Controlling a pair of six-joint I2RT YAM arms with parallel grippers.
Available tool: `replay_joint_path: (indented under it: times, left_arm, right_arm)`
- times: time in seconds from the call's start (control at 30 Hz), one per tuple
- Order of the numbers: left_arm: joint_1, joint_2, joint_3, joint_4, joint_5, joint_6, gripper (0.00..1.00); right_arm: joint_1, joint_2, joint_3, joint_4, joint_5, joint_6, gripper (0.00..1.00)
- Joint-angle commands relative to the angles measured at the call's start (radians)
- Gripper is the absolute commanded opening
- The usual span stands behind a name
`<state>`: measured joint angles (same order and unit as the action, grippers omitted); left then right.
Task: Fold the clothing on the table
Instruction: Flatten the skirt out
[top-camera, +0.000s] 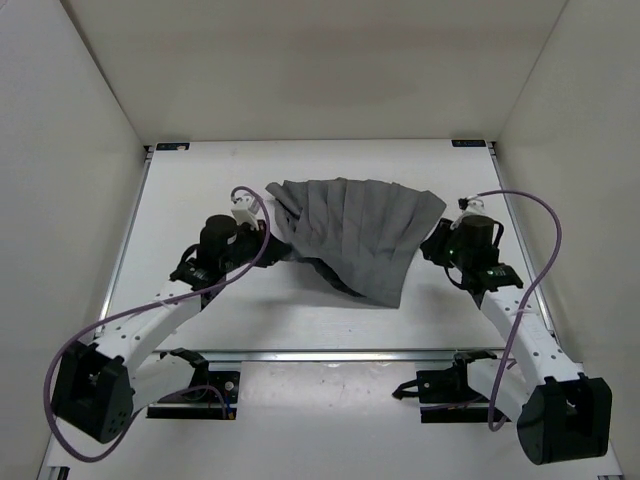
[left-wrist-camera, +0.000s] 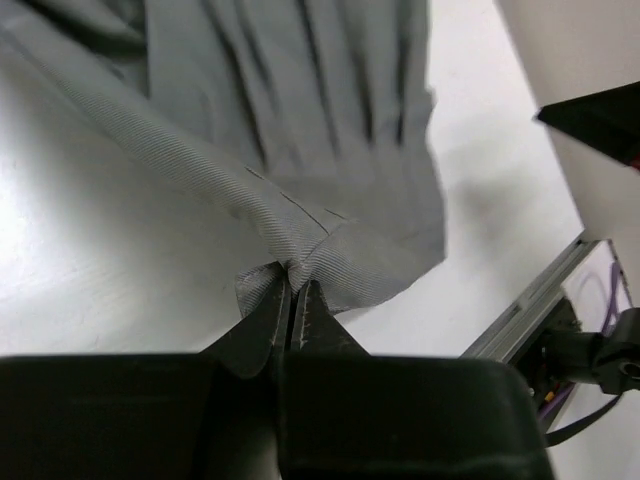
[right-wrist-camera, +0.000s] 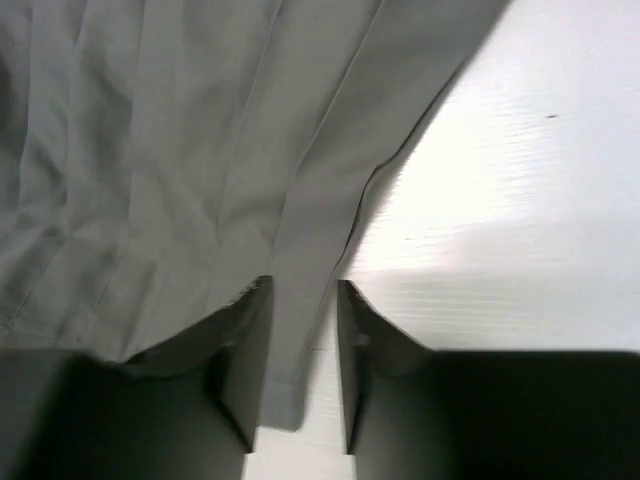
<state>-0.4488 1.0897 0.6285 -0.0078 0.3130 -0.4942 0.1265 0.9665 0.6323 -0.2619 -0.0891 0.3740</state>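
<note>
A dark grey pleated fabric skirt (top-camera: 360, 230) on the white table (top-camera: 300, 325) is being pinched by the left gripper (left-wrist-camera: 293, 285) and straddled, jaws narrowly apart, by the right gripper (right-wrist-camera: 303, 290).

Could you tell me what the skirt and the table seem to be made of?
The skirt: thin woven fabric, matte grey; fine ribbed weave and soft pleats show. The table: perhaps laminate or painted board; smooth white, faintly glossy.

Left gripper (left-wrist-camera: 291, 287) pinched closed; right gripper (right-wrist-camera: 303, 290) jaws apart; both reaching forward.
</note>
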Motion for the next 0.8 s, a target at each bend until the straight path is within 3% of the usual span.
replay_joint_path:
  times: [0.0, 0.13, 0.27, 0.57, 0.63, 0.67, 0.7, 0.73, 0.77]
  left_arm:
    - [-0.010, -0.022, -0.004, -0.083, -0.005, 0.016, 0.00]
    - [0.004, -0.023, -0.041, -0.067, 0.014, 0.008, 0.00]
    - [0.015, -0.053, -0.079, -0.070, 0.005, -0.001, 0.00]
    - [0.025, -0.100, -0.125, -0.069, -0.002, -0.009, 0.00]
    - [0.030, -0.100, -0.121, -0.080, 0.001, -0.010, 0.00]
    - [0.029, -0.100, -0.124, -0.074, 0.001, -0.014, 0.00]
    - [0.033, -0.102, -0.128, -0.073, 0.006, -0.015, 0.00]
    - [0.035, -0.106, -0.133, -0.072, 0.000, -0.017, 0.00]
    - [0.041, -0.112, -0.125, -0.073, 0.001, -0.015, 0.00]
  right_arm:
    - [0.059, 0.024, -0.051, 0.050, -0.069, 0.035, 0.31]
    - [0.165, 0.072, -0.114, 0.073, -0.052, 0.077, 0.36]
    - [0.234, 0.066, -0.186, 0.098, -0.035, 0.141, 0.50]
    - [0.275, 0.123, -0.258, 0.150, -0.112, 0.147, 0.52]
    - [0.301, 0.118, -0.267, 0.148, -0.118, 0.158, 0.47]
    - [0.309, 0.121, -0.267, 0.157, -0.133, 0.160, 0.38]
    - [0.315, 0.129, -0.264, 0.156, -0.144, 0.155, 0.08]
    - [0.311, 0.127, -0.260, 0.144, -0.165, 0.157, 0.00]
    - [0.305, 0.127, -0.243, 0.129, -0.178, 0.138, 0.00]
